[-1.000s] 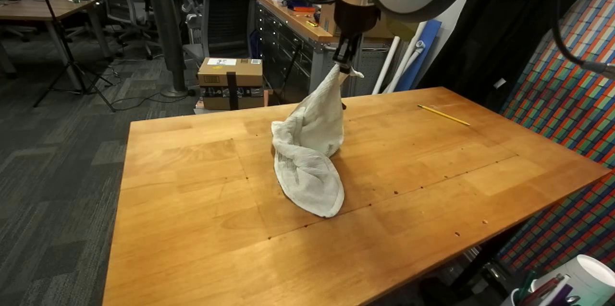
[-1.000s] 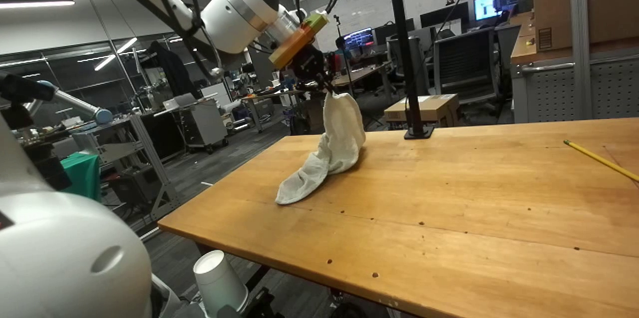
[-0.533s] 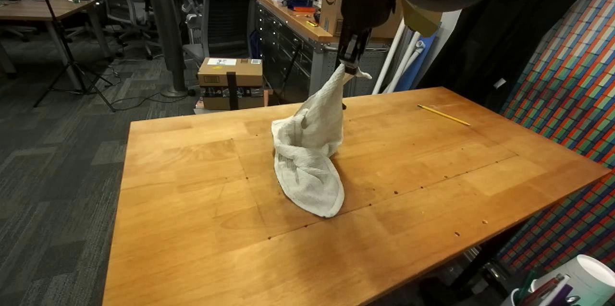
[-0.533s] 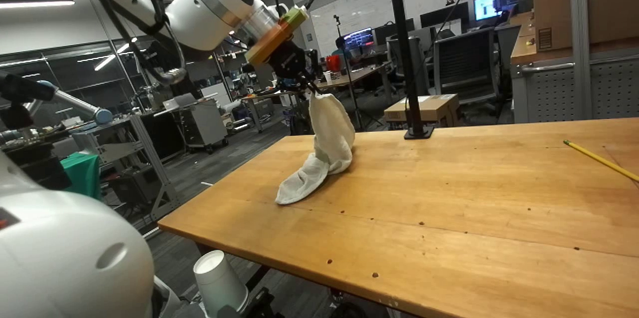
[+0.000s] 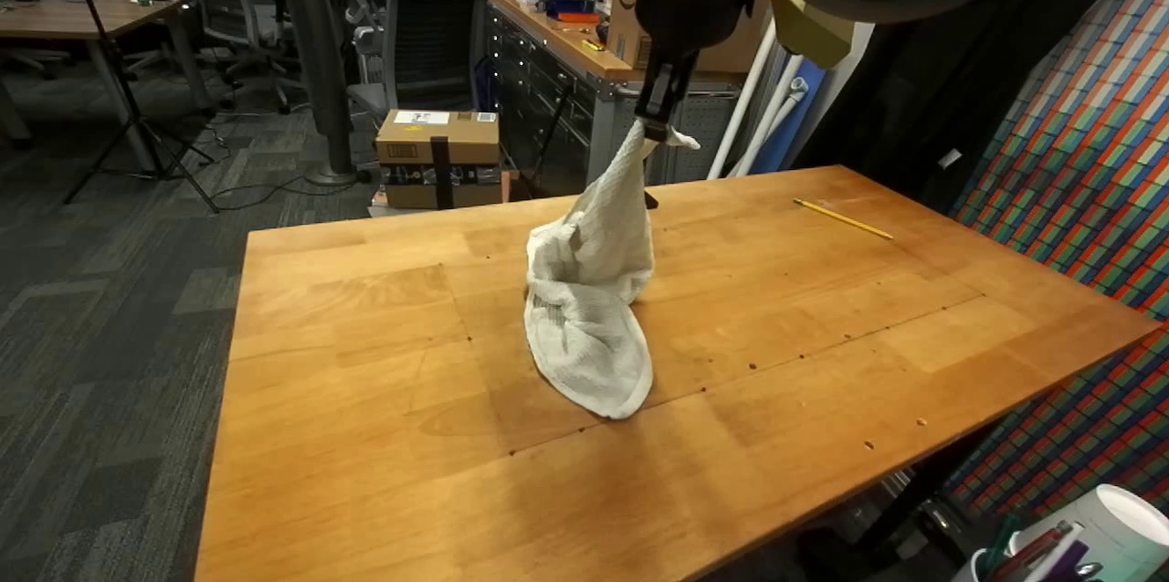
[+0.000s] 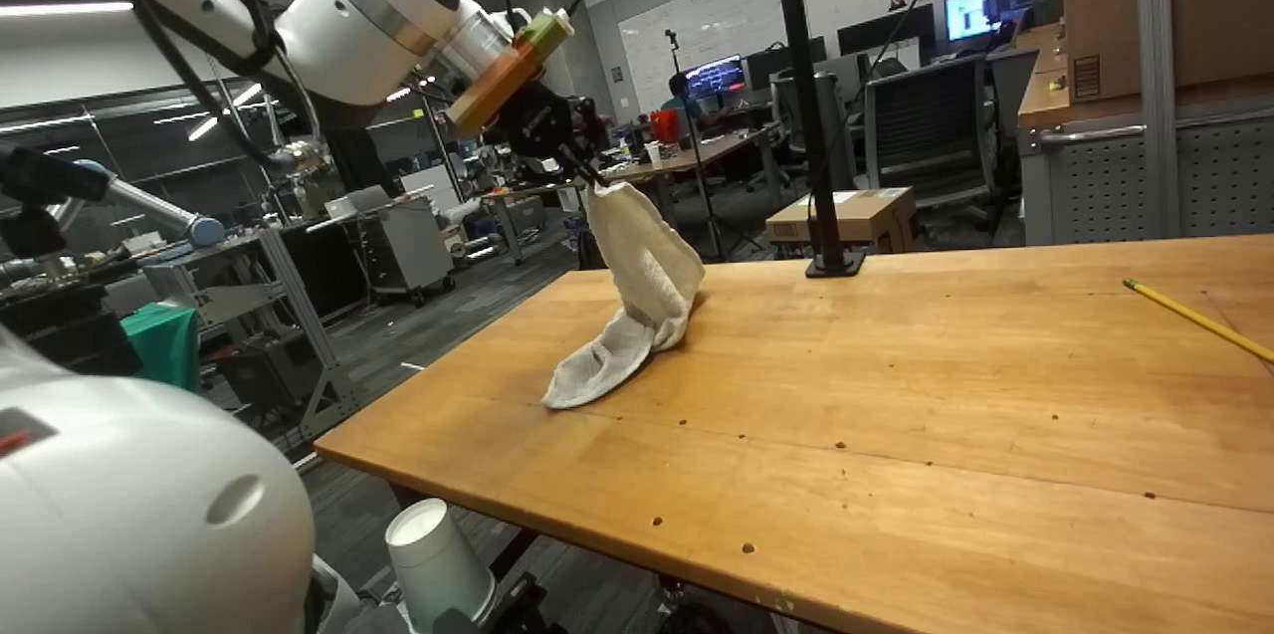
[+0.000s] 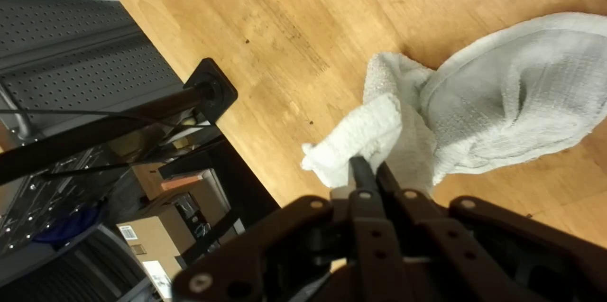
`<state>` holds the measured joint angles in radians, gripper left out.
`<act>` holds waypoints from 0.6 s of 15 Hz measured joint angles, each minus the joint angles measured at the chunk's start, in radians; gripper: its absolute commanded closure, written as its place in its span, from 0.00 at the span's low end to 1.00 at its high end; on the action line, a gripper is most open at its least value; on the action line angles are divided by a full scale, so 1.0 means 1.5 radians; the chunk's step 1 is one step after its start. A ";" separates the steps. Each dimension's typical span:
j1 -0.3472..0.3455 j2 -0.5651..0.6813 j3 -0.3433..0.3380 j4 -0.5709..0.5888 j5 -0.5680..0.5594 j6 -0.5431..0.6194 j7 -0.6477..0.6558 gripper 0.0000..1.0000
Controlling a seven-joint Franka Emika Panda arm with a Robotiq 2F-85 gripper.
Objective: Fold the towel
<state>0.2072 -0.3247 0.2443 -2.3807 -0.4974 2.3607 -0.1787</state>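
A white towel (image 5: 594, 335) stands partly lifted on the wooden table; it also shows in an exterior view (image 6: 647, 266) and in the wrist view (image 7: 521, 103). My gripper (image 5: 654, 131) is shut on its upper corner and holds it above the table, with a small tip sticking out past the fingers. The gripper also shows in an exterior view (image 6: 597, 181) and in the wrist view (image 7: 372, 167). The towel rises in a slanted, bunched sheet. Its lower end lies on the table as a rounded, creased flap. The cloth between the fingertips is mostly hidden.
The wooden table (image 5: 365, 399) bears a yellow pencil (image 5: 842, 218). A black post on a square base (image 6: 834, 264) stands at the table's edge, near the towel. A white cup (image 6: 438, 554) stands below the table's edge. Cardboard boxes (image 5: 438, 139) stand on the floor beyond.
My gripper has moved left in an exterior view, still holding the corner. The raised part of the towel now leans that way, and its lower part has slid slightly on the table.
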 measured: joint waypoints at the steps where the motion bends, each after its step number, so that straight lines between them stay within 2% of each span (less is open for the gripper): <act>1: 0.008 -0.005 0.006 -0.004 0.001 -0.002 0.000 0.96; 9: 0.053 -0.024 0.043 -0.031 0.008 -0.048 0.001 0.96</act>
<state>0.2866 -0.3602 0.3090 -2.4274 -0.4854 2.2892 -0.1770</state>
